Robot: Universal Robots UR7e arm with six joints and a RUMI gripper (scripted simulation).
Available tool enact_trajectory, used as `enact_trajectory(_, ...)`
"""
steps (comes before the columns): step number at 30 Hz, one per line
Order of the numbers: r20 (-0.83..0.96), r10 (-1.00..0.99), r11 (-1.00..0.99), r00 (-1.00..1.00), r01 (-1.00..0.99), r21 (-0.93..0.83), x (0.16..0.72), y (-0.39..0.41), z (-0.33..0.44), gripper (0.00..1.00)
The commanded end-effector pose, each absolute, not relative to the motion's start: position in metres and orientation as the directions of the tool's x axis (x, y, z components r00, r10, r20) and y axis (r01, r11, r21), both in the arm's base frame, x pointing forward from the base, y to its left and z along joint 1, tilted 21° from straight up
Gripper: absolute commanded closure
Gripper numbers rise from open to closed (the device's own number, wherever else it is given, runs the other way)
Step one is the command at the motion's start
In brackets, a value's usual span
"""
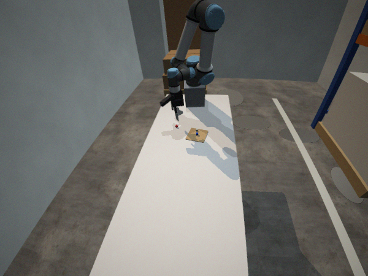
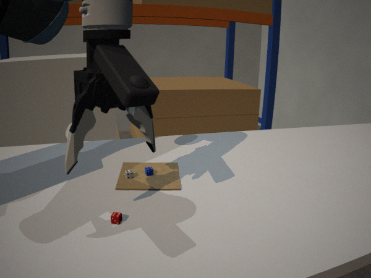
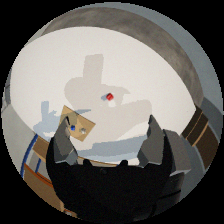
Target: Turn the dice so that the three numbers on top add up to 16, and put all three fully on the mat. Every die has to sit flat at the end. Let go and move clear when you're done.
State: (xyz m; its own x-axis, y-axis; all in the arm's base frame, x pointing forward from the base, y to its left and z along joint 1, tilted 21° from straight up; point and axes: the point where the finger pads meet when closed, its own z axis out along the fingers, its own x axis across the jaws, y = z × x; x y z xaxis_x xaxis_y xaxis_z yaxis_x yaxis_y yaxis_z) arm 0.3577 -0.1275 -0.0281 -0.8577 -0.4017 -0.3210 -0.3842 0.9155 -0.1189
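Note:
A red die [image 1: 176, 126] [image 2: 116, 218] [image 3: 110, 97] lies flat on the white table, off the mat. A white die [image 2: 129, 173] [image 3: 82, 130] and a blue die [image 2: 149, 170] [image 1: 197, 134] [image 3: 73, 128] sit flat on the brown mat [image 1: 200, 137] [image 2: 161, 182] [image 3: 88, 123]. My gripper [image 1: 176, 116] [image 2: 111, 160] [image 3: 108, 116] is open and empty. It hangs well above the table, over the area near the red die.
The white table [image 1: 172, 199] [image 2: 263, 185] runs long and narrow. The arm's grey base block [image 1: 194, 95] stands at its far end. Cardboard boxes [image 2: 204, 105] and a blue shelf rack [image 2: 270, 62] stand beyond the table.

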Motion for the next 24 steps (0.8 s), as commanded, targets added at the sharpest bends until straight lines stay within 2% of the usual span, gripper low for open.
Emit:
enact_trajectory(1,-0.312,-0.529,0.848,-0.789,-0.503,-0.165,0.359,-0.128,-0.032,0.00)
enact_trajectory(4,-0.290,-0.627,0.779,-0.723,-0.594,-0.201,0.361,-0.128,-0.036,0.00)
enact_trajectory(7,-0.289,-0.629,0.777,-0.721,-0.596,-0.202,0.361,-0.128,-0.036,0.00)
enact_trajectory(15,-0.224,-0.815,0.579,-0.534,-0.769,-0.273,0.362,-0.126,-0.044,0.00)
enact_trajectory(24,-0.183,-0.889,0.456,-0.419,-0.837,-0.302,0.363,-0.125,-0.048,0.00)
